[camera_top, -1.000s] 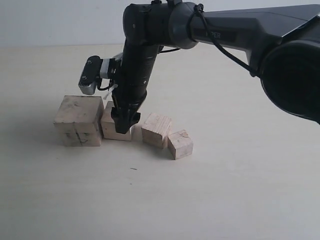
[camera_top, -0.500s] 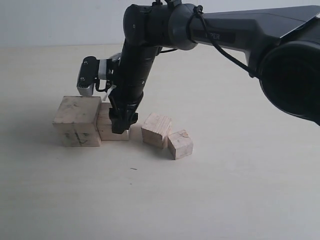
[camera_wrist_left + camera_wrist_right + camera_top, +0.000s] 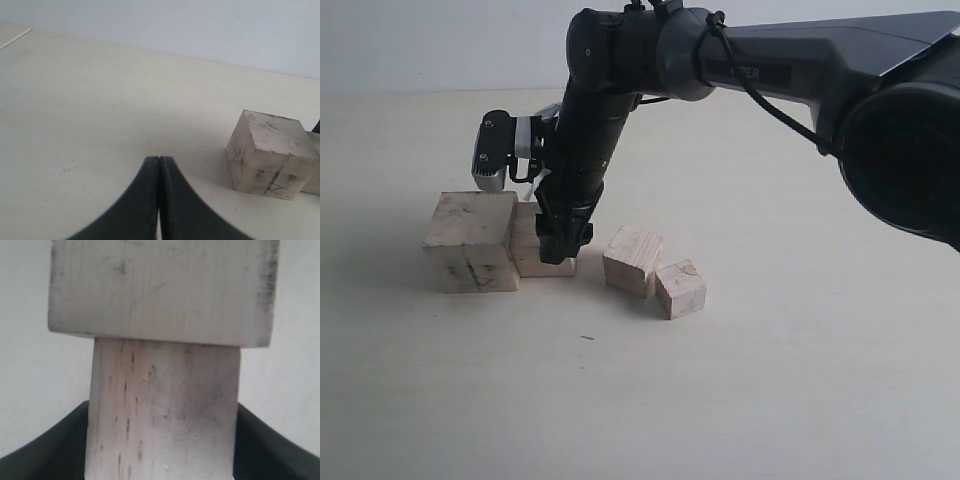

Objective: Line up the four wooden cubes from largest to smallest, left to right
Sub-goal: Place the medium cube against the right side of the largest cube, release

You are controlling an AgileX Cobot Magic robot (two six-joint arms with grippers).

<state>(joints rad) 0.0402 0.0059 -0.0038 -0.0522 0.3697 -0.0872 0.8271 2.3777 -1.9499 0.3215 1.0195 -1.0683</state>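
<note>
The four wooden cubes stand in a row on the table. The largest cube (image 3: 470,245) (image 3: 270,155) (image 3: 160,290), scuffed dark, is at the left end. The second-largest cube (image 3: 527,252) (image 3: 162,410) rests flush against its right side. My right gripper (image 3: 559,250) (image 3: 162,460) is shut on this second cube, one black finger on each side. To its right come the third cube (image 3: 632,260) and the smallest cube (image 3: 680,288), both turned askew and touching at a corner. My left gripper (image 3: 159,160) is shut on nothing, off to the side of the largest cube.
The pale table top (image 3: 770,380) stretches bare round the row. The right arm's black body (image 3: 800,60) reaches in from the upper right, over the cubes. A small wrist camera (image 3: 495,150) hangs above the largest cube.
My right gripper has slid the second-largest cube to the left until it met the largest cube, which was nudged slightly left. The two smaller cubes have stayed put.
</note>
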